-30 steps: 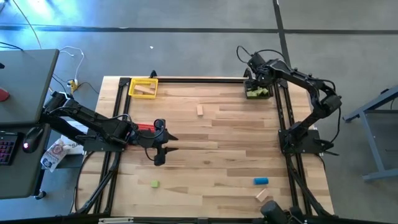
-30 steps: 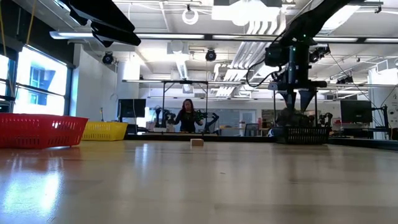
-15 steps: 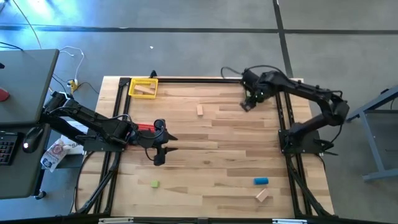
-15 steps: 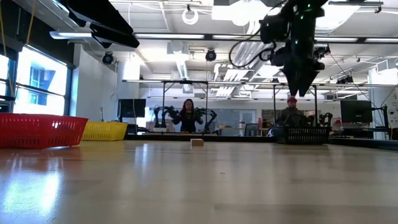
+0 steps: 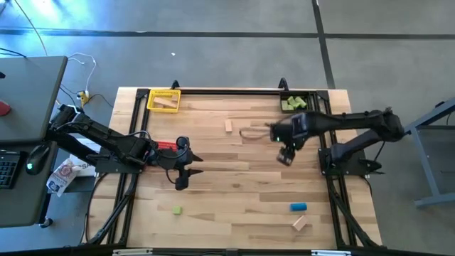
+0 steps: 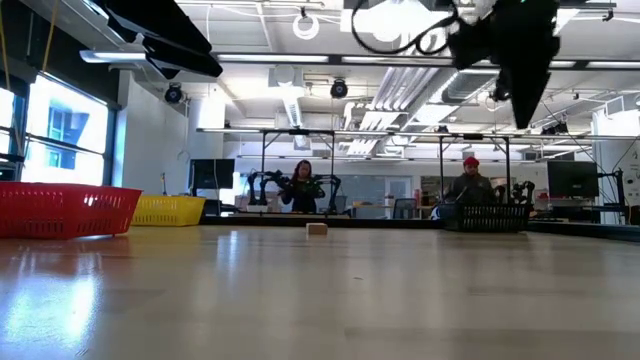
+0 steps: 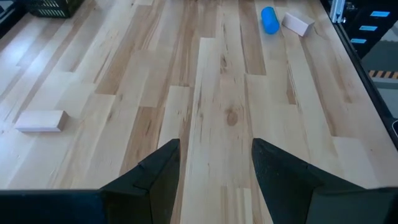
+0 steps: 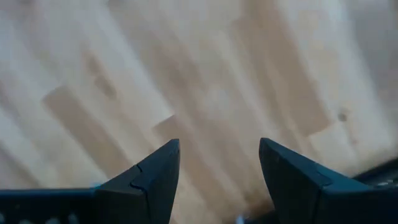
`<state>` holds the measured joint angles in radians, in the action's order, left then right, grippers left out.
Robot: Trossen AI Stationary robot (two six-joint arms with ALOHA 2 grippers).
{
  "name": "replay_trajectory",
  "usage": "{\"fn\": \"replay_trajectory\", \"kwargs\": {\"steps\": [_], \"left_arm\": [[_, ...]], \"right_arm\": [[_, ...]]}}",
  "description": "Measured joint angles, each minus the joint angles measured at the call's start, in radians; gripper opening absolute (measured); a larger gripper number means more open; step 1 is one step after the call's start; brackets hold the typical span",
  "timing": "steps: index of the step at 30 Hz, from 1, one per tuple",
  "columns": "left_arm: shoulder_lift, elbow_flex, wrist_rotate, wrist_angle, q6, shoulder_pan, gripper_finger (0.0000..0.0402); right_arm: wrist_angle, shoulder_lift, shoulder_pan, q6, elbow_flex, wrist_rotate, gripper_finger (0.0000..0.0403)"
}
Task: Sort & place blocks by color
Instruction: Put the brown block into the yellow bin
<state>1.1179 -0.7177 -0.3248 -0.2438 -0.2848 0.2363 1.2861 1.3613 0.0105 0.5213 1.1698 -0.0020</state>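
Four blocks lie loose on the table in the high view: a tan block (image 5: 229,126) in the far middle, a green block (image 5: 176,210) near left, a blue block (image 5: 298,207) and a tan block (image 5: 301,223) near right. My left gripper (image 5: 183,174) hangs open and empty over the left middle. In its wrist view it is open over bare wood (image 7: 214,180). My right gripper (image 5: 286,156) is open and empty above the right middle, and its wrist view (image 8: 217,180) shows only blurred table. It hangs high in the low view (image 6: 520,90).
A yellow bin (image 5: 163,99) with tan blocks sits at the far left. A black bin (image 5: 293,104) with green blocks sits at the far right. A red bin (image 5: 165,145) lies mostly under my left arm. People (image 6: 303,185) stand beyond the table.
My right gripper has swung away from above the black bin, toward the table's near edge and a little leftward, and now hangs over the right middle of the table. The blocks and bins have stayed where they were.
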Motion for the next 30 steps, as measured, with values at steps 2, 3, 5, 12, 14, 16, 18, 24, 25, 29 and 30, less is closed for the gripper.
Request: {"fn": "replay_trajectory", "kwargs": {"steps": [2, 3, 5, 12, 14, 16, 18, 24, 25, 29, 30], "left_arm": [[0.000, 0.000, 0.000, 0.000, 0.000, 0.000, 0.0184], [0.000, 0.000, 0.000, 0.000, 0.000, 0.000, 0.0184], [0.000, 0.000, 0.006, -0.006, 0.000, 0.000, 0.0184], [0.000, 0.000, 0.008, -0.027, 0.000, 0.000, 0.0184], [0.000, 0.000, 0.008, -0.027, 0.000, 0.000, 0.0184], [0.000, 0.000, 0.008, -0.027, 0.000, 0.000, 0.0184], [0.000, 0.000, 0.008, -0.027, 0.000, 0.000, 0.0184], [0.000, 0.000, 0.008, -0.027, -0.030, 0.000, 0.0184], [0.000, 0.000, 0.008, -0.027, -0.036, 0.000, 0.0184], [0.000, 0.000, 0.008, -0.030, -0.037, 0.000, 0.0184], [0.000, 0.000, 0.008, -0.030, -0.037, 0.000, 0.0184]], "right_arm": [[0.000, 0.000, -0.064, 0.023, 0.000, -0.018, 0.0206], [0.000, 0.000, -0.095, 0.029, 0.000, -0.033, 0.0206], [0.000, 0.000, -0.155, 0.056, 0.000, -0.072, 0.0206], [-0.021, 0.000, -0.352, 0.172, 0.000, -0.209, 0.0206], [-0.033, 0.000, -0.404, 0.194, 0.000, -0.209, 0.0206], [-0.041, 0.000, -0.454, 0.205, 0.000, -0.189, 0.0206], [-0.056, 0.000, -0.508, 0.205, 0.000, -0.159, 0.0206], [-0.110, 0.000, -0.662, 0.200, 0.000, -0.056, 0.0207], [-0.121, 0.000, -0.685, 0.208, 0.000, -0.044, 0.0207], [-0.170, 0.000, -0.766, 0.256, 0.000, 0.010, 0.0207], [-0.182, 0.000, -0.784, 0.268, 0.000, 0.023, 0.0207]]}}
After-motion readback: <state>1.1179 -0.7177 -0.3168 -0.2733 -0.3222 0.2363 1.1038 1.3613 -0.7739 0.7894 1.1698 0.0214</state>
